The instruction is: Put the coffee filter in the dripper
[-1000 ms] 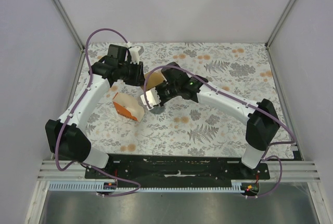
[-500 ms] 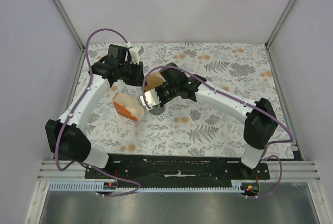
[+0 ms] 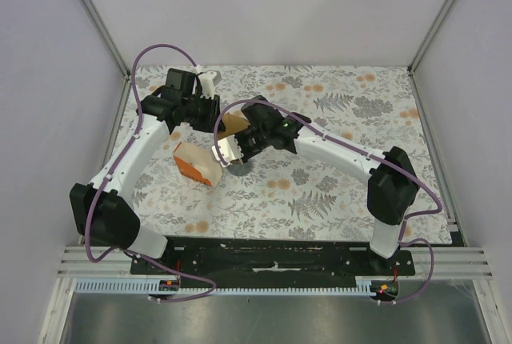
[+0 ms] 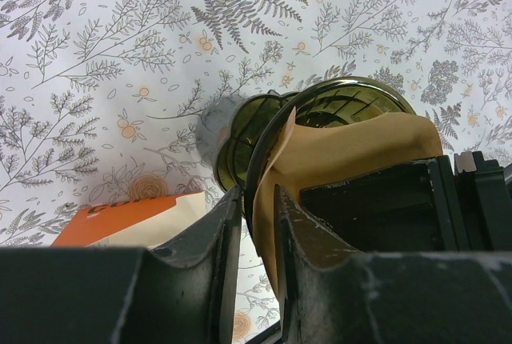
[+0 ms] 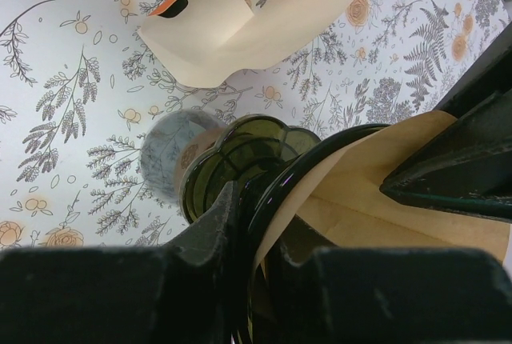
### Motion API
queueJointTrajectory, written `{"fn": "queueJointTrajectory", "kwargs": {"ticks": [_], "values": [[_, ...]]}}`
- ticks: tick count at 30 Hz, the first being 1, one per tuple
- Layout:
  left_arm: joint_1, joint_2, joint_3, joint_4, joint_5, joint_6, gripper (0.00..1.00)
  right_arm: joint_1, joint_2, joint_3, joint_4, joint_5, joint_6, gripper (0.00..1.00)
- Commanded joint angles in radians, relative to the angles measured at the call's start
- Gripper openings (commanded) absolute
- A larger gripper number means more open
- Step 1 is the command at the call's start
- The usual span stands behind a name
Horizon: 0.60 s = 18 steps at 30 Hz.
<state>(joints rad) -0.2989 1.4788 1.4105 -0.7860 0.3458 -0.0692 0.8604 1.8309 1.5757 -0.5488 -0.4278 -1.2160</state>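
The coffee filter (image 4: 360, 148) is sitting inside the mouth of the dripper (image 4: 240, 140), lining its inner wall, with one tan edge folding out over the dark rim. The dripper is tilting, so the left wrist view is showing both its ribbed round base and its open rim, and a grey, see-through round object is standing on the patterned surface (image 4: 120, 56) beside the base.

The left arm (image 3: 136, 152) is reaching forward along the left side of the surface and bending inward at the wrist. The right arm (image 3: 336, 152) is stretching across toward the left, so both wrists are meeting over the dripper.

The left fingers (image 4: 212, 240) are standing nearly closed, pinching the dripper rim, with the filter edge lying against the rim in the same narrow gap. The right fingers (image 5: 212, 232) are clamping another part of the rim in the same way, one finger outside the cup and the other over the paper lining.

The orange and white carton (image 5: 240, 32) is lying on the surface just beside the dripper, apart from both sets of fingers.
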Motion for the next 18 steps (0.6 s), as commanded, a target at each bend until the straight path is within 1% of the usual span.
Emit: {"fn": "queueJointTrajectory", "kwargs": {"ticks": [1, 3, 4, 6, 7, 9, 13, 15, 18], "values": [[-0.003, 0.005, 0.001, 0.018, 0.027, 0.011, 0.29, 0.003, 0.01, 0.035, -0.04, -0.003, -0.004, 0.03], [-0.003, 0.005, 0.001, 0.016, 0.025, 0.012, 0.29, 0.003, 0.007, 0.038, -0.043, -0.005, -0.004, 0.04], [-0.003, 0.005, 0.001, 0.017, 0.025, 0.012, 0.29, 0.005, 0.005, 0.04, -0.042, -0.003, -0.001, 0.1], [-0.003, 0.002, -0.001, 0.018, 0.03, 0.012, 0.29, 0.006, -0.005, 0.04, -0.039, 0.004, 0.015, 0.33], [-0.003, 0.002, -0.001, 0.018, 0.03, 0.012, 0.29, 0.006, -0.013, 0.046, -0.036, 0.003, 0.025, 0.41], [-0.003, 0.003, -0.001, 0.018, 0.032, 0.014, 0.29, 0.011, -0.039, 0.059, -0.036, -0.021, 0.052, 0.53], [-0.003, 0.0, 0.002, 0.018, 0.032, 0.016, 0.28, 0.009, -0.099, 0.066, -0.036, -0.089, 0.09, 0.67], [-0.003, -0.002, 0.002, 0.018, 0.032, 0.016, 0.28, 0.009, -0.123, 0.058, -0.037, -0.112, 0.108, 0.7], [-0.003, -0.003, 0.002, 0.018, 0.032, 0.019, 0.28, 0.008, -0.159, 0.053, -0.036, -0.143, 0.144, 0.72]]}}
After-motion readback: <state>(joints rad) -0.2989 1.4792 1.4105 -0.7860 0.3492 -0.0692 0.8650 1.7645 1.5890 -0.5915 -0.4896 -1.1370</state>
